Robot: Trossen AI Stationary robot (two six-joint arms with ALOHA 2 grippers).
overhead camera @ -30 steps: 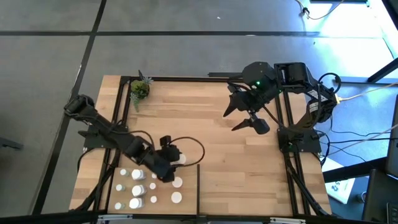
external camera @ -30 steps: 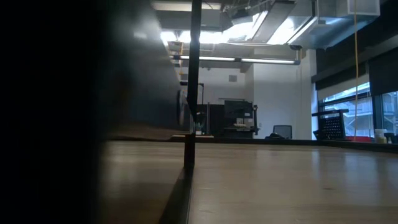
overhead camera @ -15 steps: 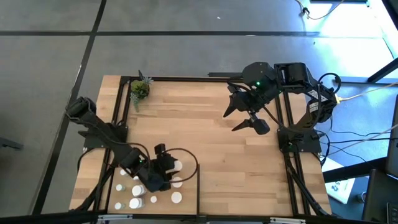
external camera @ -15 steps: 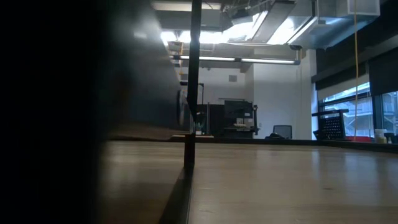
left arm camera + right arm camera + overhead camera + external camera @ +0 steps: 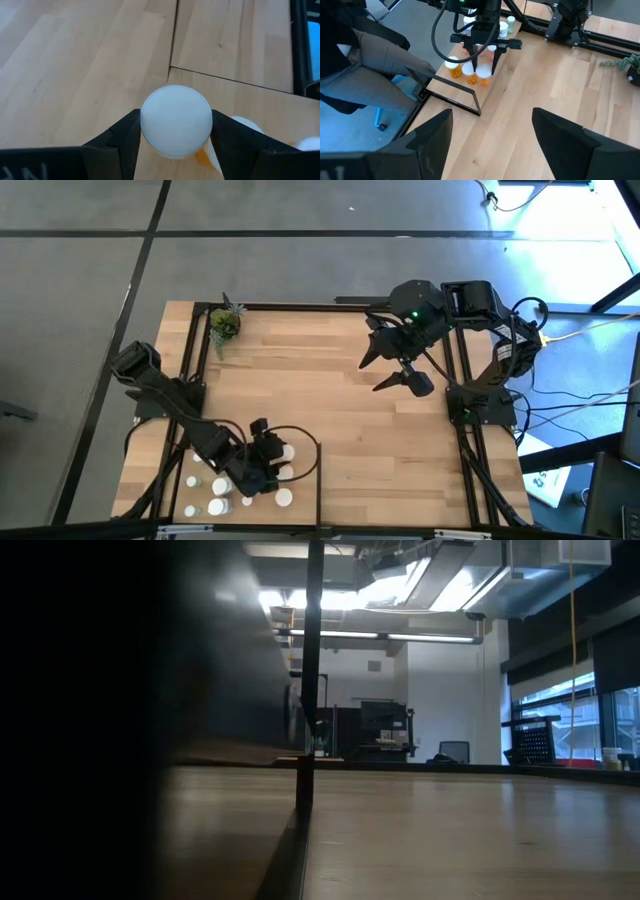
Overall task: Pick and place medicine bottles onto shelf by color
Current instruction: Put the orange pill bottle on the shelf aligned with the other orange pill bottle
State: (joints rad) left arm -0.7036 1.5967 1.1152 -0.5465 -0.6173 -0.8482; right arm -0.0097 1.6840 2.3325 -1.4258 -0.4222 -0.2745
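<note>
Left end effector (image 5: 262, 465) clamped, right (image 5: 392, 370) agape.

Wood desk (image 5: 450, 830) surface runs level into the room. Black upright bar (image 5: 310, 680) stands on it, a thin dark strip (image 5: 290, 860) along the wood at its foot. Big dark mass (image 5: 90, 720) fills one side. Behind: ceiling lights (image 5: 380, 637), dark equipment (image 5: 385, 730), office chair (image 5: 453, 751), windows (image 5: 580, 710). No hand in view.

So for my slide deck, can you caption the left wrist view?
Left gripper shut on a white-capped orange bottle above the wooden shelf.
</note>
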